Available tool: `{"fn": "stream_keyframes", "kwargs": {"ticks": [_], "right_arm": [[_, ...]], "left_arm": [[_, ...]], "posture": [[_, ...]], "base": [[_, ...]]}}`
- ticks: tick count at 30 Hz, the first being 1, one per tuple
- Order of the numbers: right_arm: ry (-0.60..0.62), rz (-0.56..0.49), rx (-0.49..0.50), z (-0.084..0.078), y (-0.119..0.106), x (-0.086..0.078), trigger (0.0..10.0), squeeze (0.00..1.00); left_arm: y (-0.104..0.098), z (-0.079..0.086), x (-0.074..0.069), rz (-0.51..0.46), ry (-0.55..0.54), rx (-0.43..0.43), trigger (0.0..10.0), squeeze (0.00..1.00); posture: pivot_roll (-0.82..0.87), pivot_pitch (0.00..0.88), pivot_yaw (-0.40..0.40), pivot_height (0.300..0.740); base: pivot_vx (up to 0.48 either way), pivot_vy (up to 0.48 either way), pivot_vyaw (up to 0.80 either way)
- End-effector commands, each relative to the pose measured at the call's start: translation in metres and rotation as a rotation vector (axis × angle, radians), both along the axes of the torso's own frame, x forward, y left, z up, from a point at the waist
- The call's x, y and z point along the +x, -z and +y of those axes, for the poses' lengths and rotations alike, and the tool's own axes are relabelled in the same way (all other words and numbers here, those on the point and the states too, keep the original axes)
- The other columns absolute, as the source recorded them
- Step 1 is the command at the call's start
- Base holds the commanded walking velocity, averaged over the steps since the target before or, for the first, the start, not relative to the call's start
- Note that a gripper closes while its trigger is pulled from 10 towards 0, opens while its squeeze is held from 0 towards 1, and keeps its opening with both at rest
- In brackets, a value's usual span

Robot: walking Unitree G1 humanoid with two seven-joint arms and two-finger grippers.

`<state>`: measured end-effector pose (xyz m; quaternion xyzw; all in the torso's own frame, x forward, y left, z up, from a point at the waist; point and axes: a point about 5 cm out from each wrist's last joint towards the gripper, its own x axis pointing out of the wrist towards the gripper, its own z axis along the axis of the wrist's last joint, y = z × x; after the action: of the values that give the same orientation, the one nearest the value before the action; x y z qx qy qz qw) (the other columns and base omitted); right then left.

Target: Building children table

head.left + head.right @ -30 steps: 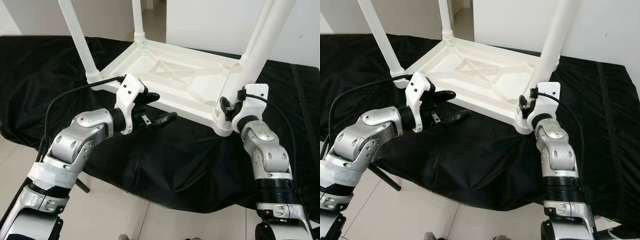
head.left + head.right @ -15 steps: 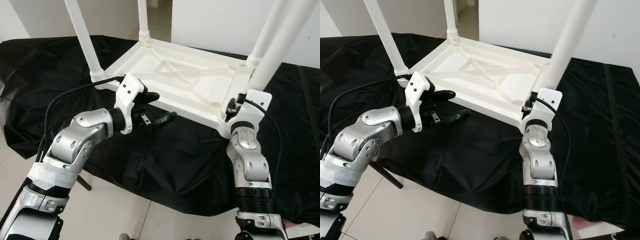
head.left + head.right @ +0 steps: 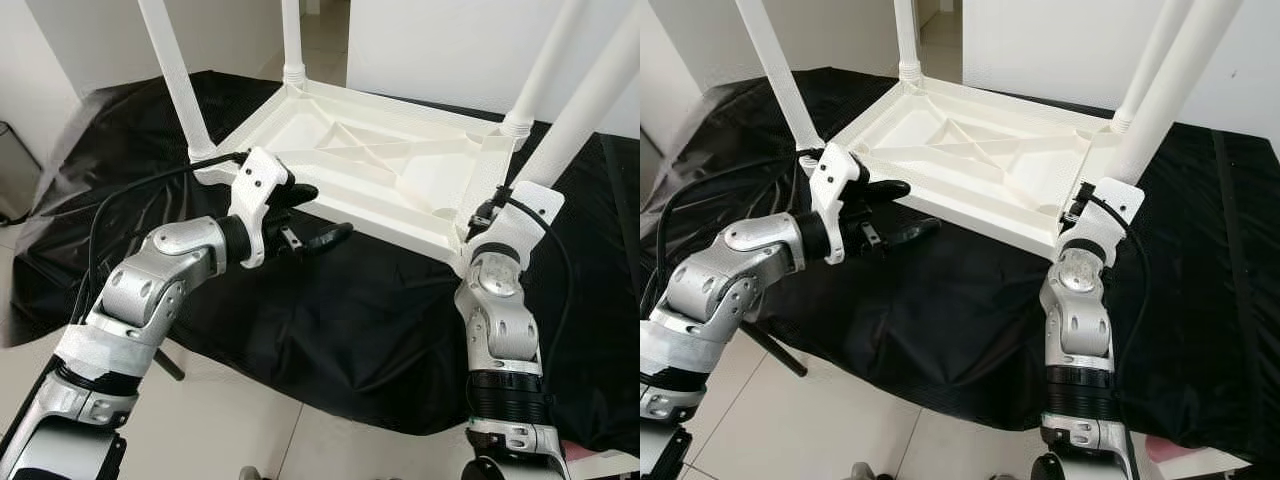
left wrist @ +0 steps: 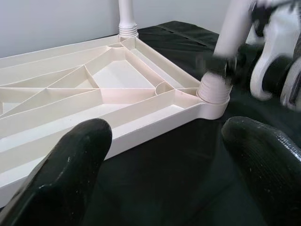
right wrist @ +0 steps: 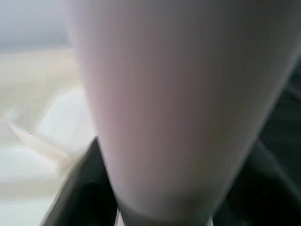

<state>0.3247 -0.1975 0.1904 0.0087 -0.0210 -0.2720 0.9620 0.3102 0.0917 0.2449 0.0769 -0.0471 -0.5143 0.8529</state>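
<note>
A white plastic children's table [image 3: 380, 170] lies upside down on a black cloth, its legs pointing up. My left gripper [image 3: 328, 211] hovers open just off the tabletop's near edge, nothing between its fingers [image 4: 75, 160]. In the left wrist view the ribbed underside [image 4: 94, 94] and a leg socket [image 4: 214, 92] lie ahead. My right gripper [image 3: 487, 212] is at the base of the near right leg [image 3: 590, 110], mostly hidden behind its white wrist. In the right wrist view that leg [image 5: 174, 103] sits blurred and very close between dark fingers, which look shut on it.
The black cloth [image 3: 330, 330] drapes over a low support and hangs down toward the pale tiled floor [image 3: 230, 420]. A dark rod [image 3: 165, 365] pokes out under the cloth by my left arm. White walls stand behind the table.
The camera has shifted slightly. My right forearm has swung in below the near right leg and its wrist has turned. The left gripper holds its place, open.
</note>
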Motion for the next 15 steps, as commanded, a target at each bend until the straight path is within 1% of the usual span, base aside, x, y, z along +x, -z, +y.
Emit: {"fn": "stream_keyframes", "kwargs": {"ticks": [1,2,3,4,5,6,9,10,11,12,13,15], "right_arm": [[0.027,0.093,0.014,-0.007,0.022,-0.004,10.0,1.0],[-0.065,0.055,0.022,0.001,0.017,0.0,10.0,1.0],[-0.065,0.055,0.022,0.001,0.017,0.0,10.0,1.0],[-0.182,0.005,0.023,0.012,0.009,0.003,10.0,0.0],[-0.262,-0.027,0.024,0.019,0.004,0.004,10.0,0.0],[-0.291,-0.055,-0.002,0.022,-0.001,0.003,10.0,0.0],[-0.313,-0.071,-0.019,0.023,-0.004,0.003,10.0,0.0],[-0.337,-0.08,-0.028,0.024,-0.006,0.002,10.0,0.0],[-0.37,-0.097,-0.1,0.022,-0.013,0.002,10.0,0.0],[-0.37,-0.097,-0.1,0.022,-0.013,0.002,10.0,0.0],[-0.371,-0.101,-0.134,0.02,-0.015,0.002,10.0,0.0],[-0.384,-0.102,-0.146,0.019,-0.017,0.003,10.0,0.0]], "left_arm": [[0.001,0.001,-0.003,0.005,0.041,0.02,10.0,0.0],[0.001,0.001,-0.003,0.005,0.042,0.02,10.0,0.0],[0.001,0.001,-0.003,0.005,0.042,0.02,10.0,0.0],[0.001,0.001,-0.003,0.005,0.042,0.021,10.0,0.0],[0.001,0.001,-0.003,0.005,0.043,0.021,10.0,0.0],[0.001,0.001,-0.003,0.005,0.043,0.02,10.0,0.0],[0.001,0.001,-0.003,0.005,0.043,0.02,10.0,0.0],[0.001,0.001,-0.003,0.005,0.043,0.02,10.0,0.0],[0.001,0.001,-0.003,0.005,0.042,0.019,10.0,0.0],[0.001,0.001,-0.003,0.005,0.042,0.019,10.0,0.0],[0.001,0.001,-0.003,0.005,0.042,0.018,10.0,0.0],[0.001,0.001,-0.003,0.005,0.042,0.018,10.0,0.0]], "posture": [[-0.11,0.123,0.089,0.74],[-0.11,0.123,0.09,0.74],[-0.11,0.123,0.09,0.74],[-0.11,0.123,0.09,0.74],[-0.11,0.123,0.09,0.74],[-0.11,0.123,0.09,0.74],[-0.11,0.123,0.09,0.74],[-0.11,0.123,0.09,0.74],[-0.11,0.123,0.09,0.74],[-0.11,0.123,0.09,0.74],[-0.11,0.123,0.09,0.74],[-0.11,0.123,0.09,0.74]], "base": [[0.0,0.0,0.0],[0.0,0.0,0.0],[0.0,0.0,0.0],[0.0,0.0,0.0],[0.0,0.0,0.0],[0.0,0.0,0.0],[0.0,0.0,0.0],[0.0,0.0,0.0],[0.0,0.0,0.0],[0.0,0.0,0.0],[0.0,0.0,0.0],[0.0,0.0,0.0]]}}
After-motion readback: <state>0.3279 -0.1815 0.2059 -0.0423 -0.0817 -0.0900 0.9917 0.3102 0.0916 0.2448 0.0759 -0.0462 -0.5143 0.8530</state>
